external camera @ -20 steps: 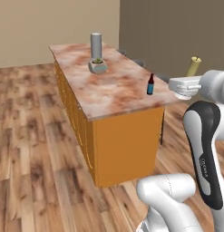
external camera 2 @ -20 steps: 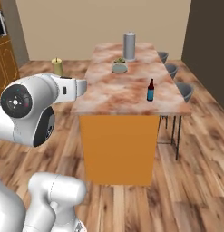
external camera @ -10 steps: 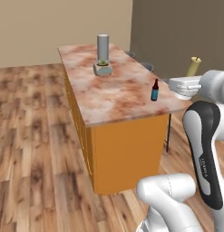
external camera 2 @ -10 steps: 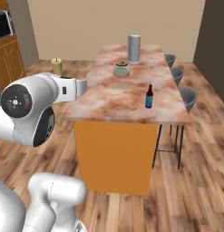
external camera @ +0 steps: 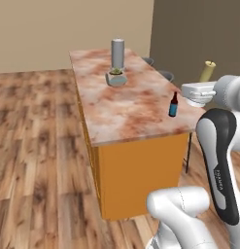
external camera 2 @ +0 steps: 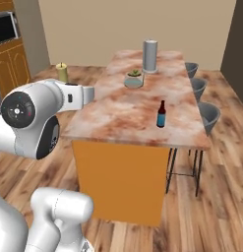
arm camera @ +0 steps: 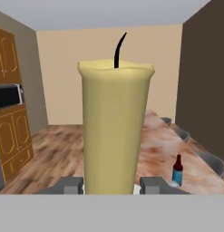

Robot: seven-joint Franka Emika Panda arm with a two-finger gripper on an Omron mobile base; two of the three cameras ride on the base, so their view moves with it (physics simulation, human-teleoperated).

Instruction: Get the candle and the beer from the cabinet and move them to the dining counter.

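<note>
My gripper (arm camera: pixel 112 185) is shut on the candle (arm camera: pixel 116 131), a pale olive-yellow cylinder with a thin dark wick. The candle (external camera: pixel 207 71) stands upright above the white hand, to the right of the dining counter (external camera: pixel 126 107). From the other side the candle (external camera 2: pixel 62 73) is held off the left edge of the marble top (external camera 2: pixel 128 113). The beer (external camera: pixel 173 105), a dark bottle with a blue label, stands upright on the counter near its right edge; it is also visible as the beer (external camera 2: pixel 162 114) and the beer (arm camera: pixel 177 171). The cabinet is out of view.
A tall grey cylinder (external camera: pixel 117 53) and a small bowl with a plant (external camera: pixel 116 78) stand at the far end of the counter. Grey stools (external camera 2: pixel 207 115) line its right side. Orange cupboards (external camera 2: pixel 10 64) with a microwave (external camera 2: pixel 5 27) are at left. Wood floor surrounds the island.
The whole scene has shifted as the base drives: the dining counter has swung toward the centre and looks nearer. The candle stays in the gripper; the beer stays in place on the counter.
</note>
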